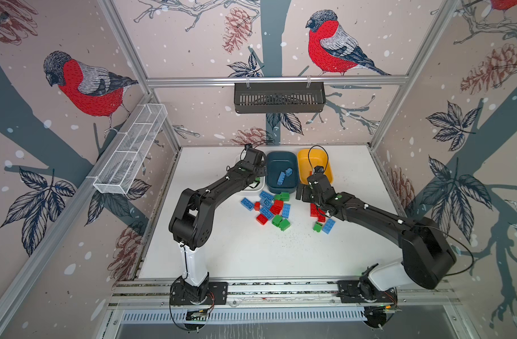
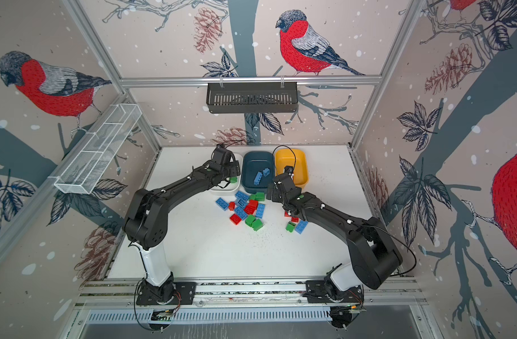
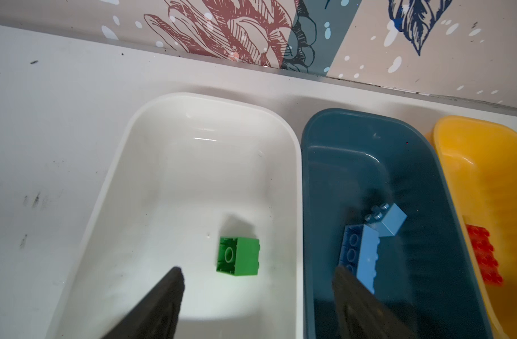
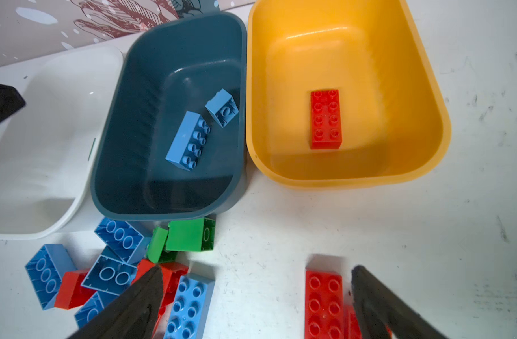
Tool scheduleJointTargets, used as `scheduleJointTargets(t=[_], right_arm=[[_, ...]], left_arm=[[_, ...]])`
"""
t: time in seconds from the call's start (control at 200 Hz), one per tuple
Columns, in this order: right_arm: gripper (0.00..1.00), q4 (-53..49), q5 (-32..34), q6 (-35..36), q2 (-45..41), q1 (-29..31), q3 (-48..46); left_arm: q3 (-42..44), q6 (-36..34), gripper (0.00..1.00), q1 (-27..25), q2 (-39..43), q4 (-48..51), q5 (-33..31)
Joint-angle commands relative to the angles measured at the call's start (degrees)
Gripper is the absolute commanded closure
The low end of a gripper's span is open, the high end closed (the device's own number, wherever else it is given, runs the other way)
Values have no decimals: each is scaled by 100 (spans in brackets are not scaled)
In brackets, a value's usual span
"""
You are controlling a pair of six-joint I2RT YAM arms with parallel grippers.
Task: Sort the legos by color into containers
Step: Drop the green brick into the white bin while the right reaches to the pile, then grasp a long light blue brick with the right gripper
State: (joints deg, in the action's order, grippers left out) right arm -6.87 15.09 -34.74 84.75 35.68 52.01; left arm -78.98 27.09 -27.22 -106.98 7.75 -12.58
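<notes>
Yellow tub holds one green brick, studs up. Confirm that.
Not quite. The one brick in the yellow tub does lie studs up, but it is red, not green; the right wrist view shows it clearly.

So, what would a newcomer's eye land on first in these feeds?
The bright heap of red, blue and green legos in the middle of the white table, just in front of three tubs side by side. The white tub holds one green brick, the teal tub two blue bricks, the yellow tub one red brick.
</notes>
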Motion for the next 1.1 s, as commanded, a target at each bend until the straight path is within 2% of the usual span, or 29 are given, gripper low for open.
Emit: scheduleJointTargets(t=[0.0,0.175,0.365,0.54,0.69,1.096], right_arm=[[2,106,-332,-77,53,50,-80],[6,12,-682,-233,115,260,-268],[14,-223,-1010,-362,364,554,-300],[23,-145,-1347,-350,630,794,-172],[32,-326,-1092,-457,936,936,46],[39,-680,-849,-373,1564,1099,471]], left_arm=[[178,131,3,7,204,-452,427],[539,254,3,8,574,-679,289],[1125,402,3,40,1037,-1064,102],[1506,418,3,75,1283,-1284,183],[1579,424,3,90,1306,-1200,139],[1552,477,3,103,1165,-1083,173]])
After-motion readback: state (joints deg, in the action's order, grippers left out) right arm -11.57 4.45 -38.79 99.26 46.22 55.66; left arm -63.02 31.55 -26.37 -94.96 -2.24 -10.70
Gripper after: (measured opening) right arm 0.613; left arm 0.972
